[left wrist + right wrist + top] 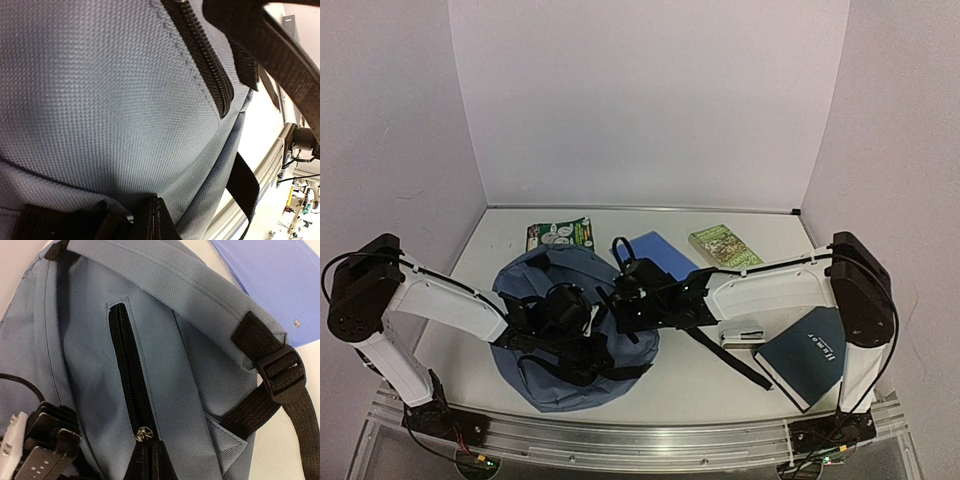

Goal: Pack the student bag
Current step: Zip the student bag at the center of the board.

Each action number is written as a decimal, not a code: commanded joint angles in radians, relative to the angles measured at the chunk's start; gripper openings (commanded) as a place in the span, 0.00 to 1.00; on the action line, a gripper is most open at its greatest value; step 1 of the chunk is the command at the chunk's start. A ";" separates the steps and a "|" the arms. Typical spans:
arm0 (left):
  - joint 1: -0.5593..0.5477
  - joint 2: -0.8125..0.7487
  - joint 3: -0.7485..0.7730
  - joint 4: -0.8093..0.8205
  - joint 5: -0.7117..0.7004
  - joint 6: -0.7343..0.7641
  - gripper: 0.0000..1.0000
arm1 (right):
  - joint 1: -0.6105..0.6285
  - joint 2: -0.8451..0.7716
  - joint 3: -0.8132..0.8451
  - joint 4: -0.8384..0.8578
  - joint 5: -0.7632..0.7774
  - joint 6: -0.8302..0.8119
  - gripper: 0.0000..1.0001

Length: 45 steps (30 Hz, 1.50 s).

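Observation:
The student bag (535, 285) is a slate-blue fabric backpack lying flat at the centre left of the table, with black straps. My left gripper (565, 312) lies on its middle. In the left wrist view its fingers (155, 220) are shut, pinching a fold of the bag's fabric (110, 100). My right gripper (620, 300) is at the bag's right edge. In the right wrist view it (152, 460) is shut at the silver zip slider (145, 434) of the closed black front zip (125, 365), and seems to pinch the pull.
A flat blue notebook (660, 252) lies behind the bag, with a green-and-white pack (560, 235) at the back left. A green book (725, 245) is at the back right and a dark teal book (805, 350) at the front right. A black strap (730, 360) trails right.

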 commanded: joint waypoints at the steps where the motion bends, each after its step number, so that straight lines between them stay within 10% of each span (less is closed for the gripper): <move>1: -0.003 0.038 -0.030 0.041 0.031 -0.033 0.02 | -0.027 -0.008 0.043 0.071 -0.002 -0.020 0.00; 45: -0.003 0.020 -0.035 -0.045 0.013 -0.059 0.04 | -0.131 0.252 0.460 0.123 -0.159 -0.243 0.00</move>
